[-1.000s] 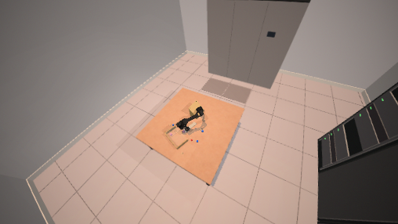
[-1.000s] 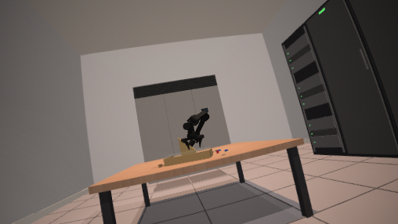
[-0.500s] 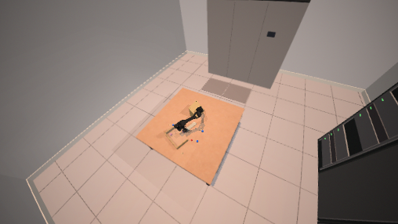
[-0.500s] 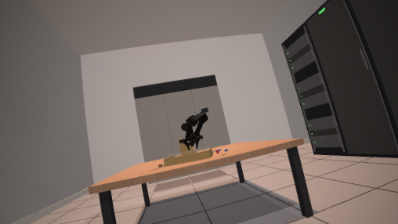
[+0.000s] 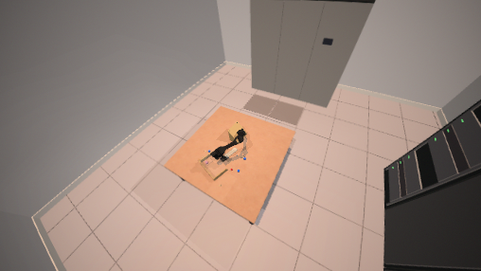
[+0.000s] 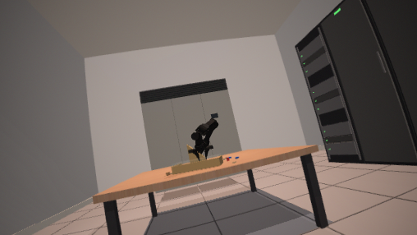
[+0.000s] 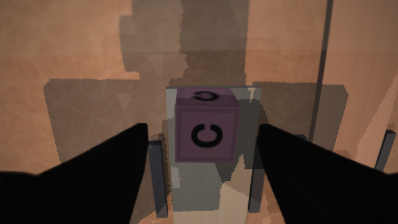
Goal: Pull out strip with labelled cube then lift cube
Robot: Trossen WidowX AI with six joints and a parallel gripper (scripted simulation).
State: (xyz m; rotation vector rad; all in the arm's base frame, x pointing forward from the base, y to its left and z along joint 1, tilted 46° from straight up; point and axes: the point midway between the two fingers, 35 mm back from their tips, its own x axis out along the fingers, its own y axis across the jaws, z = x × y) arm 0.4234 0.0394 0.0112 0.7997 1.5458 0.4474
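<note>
In the wrist view a purple cube marked with a black letter C sits on a pale grey strip that runs toward the camera. My gripper is open. Its two dark fingers stand to the left and right of the cube, with a gap on each side and no contact. Short dark grey posts flank the strip. In the top and exterior views the black arm bends down over a low wooden frame on the orange table; the cube is too small to make out there.
A tan block stands at the arm's base. Small blue and red pieces lie on the table beside the frame. A thin dark rod runs along the right of the wrist view. Cabinets and server racks stand far off.
</note>
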